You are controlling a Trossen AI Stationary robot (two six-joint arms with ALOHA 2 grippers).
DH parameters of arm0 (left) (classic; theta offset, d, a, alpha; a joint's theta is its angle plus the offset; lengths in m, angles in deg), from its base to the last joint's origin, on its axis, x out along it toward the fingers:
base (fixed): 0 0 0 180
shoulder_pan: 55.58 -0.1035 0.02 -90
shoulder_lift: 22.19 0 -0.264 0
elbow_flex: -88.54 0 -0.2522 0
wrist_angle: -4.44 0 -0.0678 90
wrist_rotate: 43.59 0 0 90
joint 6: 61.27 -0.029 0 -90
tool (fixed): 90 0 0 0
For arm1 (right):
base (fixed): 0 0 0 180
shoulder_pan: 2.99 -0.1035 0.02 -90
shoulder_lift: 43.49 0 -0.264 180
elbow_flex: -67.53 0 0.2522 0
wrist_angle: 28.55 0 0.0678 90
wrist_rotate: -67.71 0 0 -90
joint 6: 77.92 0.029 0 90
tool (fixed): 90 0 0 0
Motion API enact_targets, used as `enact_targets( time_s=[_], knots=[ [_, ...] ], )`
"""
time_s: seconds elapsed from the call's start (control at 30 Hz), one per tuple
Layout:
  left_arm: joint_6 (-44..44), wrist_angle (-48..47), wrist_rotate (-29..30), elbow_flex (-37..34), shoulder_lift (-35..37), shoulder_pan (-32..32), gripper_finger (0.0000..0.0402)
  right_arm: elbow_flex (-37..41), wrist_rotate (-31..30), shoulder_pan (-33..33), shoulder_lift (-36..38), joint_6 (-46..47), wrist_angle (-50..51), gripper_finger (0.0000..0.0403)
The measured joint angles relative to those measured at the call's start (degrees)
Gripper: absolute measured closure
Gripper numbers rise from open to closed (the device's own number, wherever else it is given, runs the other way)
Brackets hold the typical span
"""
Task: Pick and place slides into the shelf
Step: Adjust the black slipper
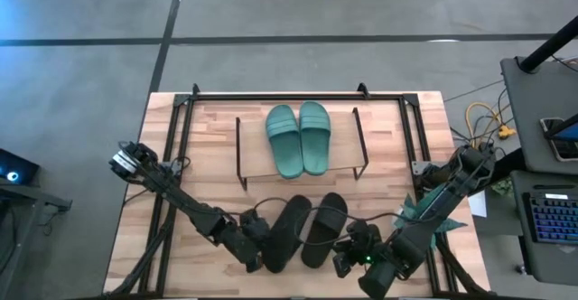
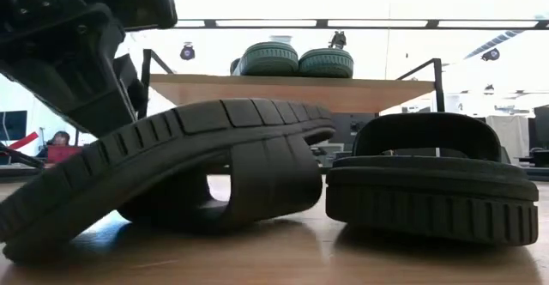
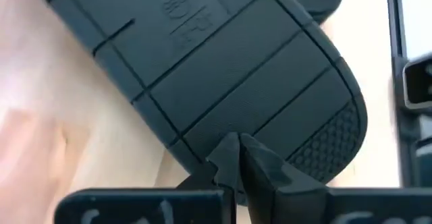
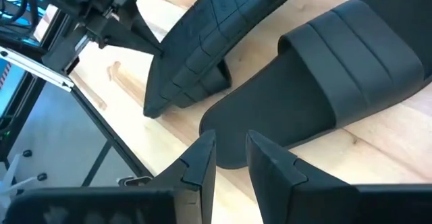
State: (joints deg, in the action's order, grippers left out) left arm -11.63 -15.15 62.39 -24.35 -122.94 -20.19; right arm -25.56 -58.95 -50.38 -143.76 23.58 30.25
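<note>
The right tool [image 4: 231, 158], fingers narrowly apart and gripping nothing, sat above and to the right of the heel of the upright black slide [image 4: 337, 82], whose long axis ran straight ahead toward the shelf [image 1: 302, 169]; the left tool [image 3: 233, 160] was pinched shut on the overturned slide [image 3: 223, 69].

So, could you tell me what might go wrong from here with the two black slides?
1. The left pincer is shut at the edge of the overturned black slide, which sits tilted, sole up, on its strap; pressed or dragged, it may skid rather than turn over.
2. That slide lies close beside the upright black slide, so moving one may knock the other.
3. The right pincer hovers at the upright slide's end with its fingers close together; its grip may miss the edge.
</note>
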Motion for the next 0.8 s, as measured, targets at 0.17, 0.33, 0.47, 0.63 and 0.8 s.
enact_targets(
  time_s=[0.17,0.33,0.47,0.63,0.8],
  knots=[
    [7.0,-3.7,6.4,0.0,2.2,2.5,0.0401,0.0,0.5,-0.1,0.0,0.0,0.5,0.0329],
    [13.0,-20.6,8.6,-0.3,4.7,2.8,0.0401,0.0,0.5,-0.4,0.0,0.0,1.4,0.033],
    [21.1,-30.9,6.5,-0.2,6.3,3.9,0.0401,0.0,0.5,-0.4,0.0,-0.2,1.7,0.0326],
    [22.3,-32.2,15.1,3.1,11.6,6.7,0.0401,0.1,0.5,-0.4,0.0,-0.2,1.7,0.0329],
    [25.0,-45.6,15.3,5.1,13.5,7.0,0.0401,0.1,0.5,-0.4,0.0,-0.2,2.6,0.0334]
  ],
)
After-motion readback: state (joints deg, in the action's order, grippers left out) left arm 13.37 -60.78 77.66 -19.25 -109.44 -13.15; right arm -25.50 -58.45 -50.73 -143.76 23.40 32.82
